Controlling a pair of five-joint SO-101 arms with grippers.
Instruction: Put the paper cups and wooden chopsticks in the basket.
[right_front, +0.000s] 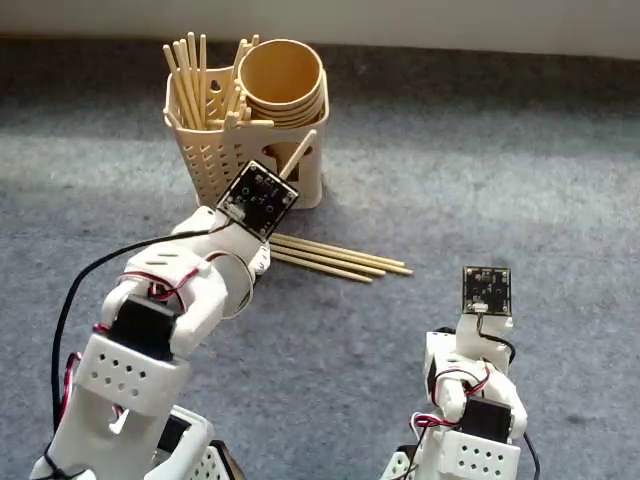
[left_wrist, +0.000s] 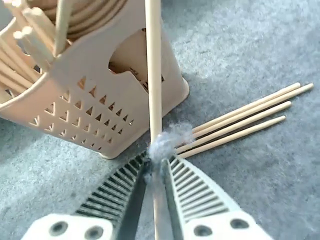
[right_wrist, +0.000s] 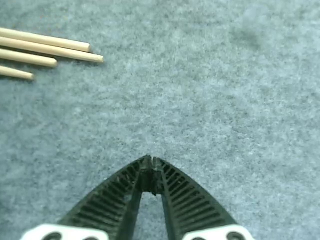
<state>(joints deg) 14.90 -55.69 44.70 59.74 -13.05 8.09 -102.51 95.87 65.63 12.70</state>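
- The fingers (left_wrist: 197, 187) of the left gripper (left_wrist: 156, 161) are pressed together on a single wooden chopstick (left_wrist: 153, 75), gripping it near its lower end. A tuft of grey lint (left_wrist: 169, 139) clings at the fingertips.
- The held chopstick stands steeply, and its free end rises in front of the basket's near wall. I cannot tell whether it touches the wall.
- The basket (right_front: 215, 165) is a pale plastic one with perforated walls. It stands close to the far edge of the grey carpeted table (right_front: 480, 170), left of the middle.
- A stack of paper cups (right_front: 283, 75) sits in the basket's right compartment.
- A bundle of upright chopsticks (right_front: 188, 80) fills the left compartment, their ends sticking up past the rim.
- Four loose chopsticks (right_front: 340, 260) lie side by side on the table near its middle, just in front of the basket's right near corner. They are almost parallel and fan out slightly.
- The right gripper (right_wrist: 151, 167) hangs over bare carpet near the table's near edge, right of the middle. Its fingers are closed tip to tip with nothing between them, and the ends of the loose chopsticks are well apart from it.
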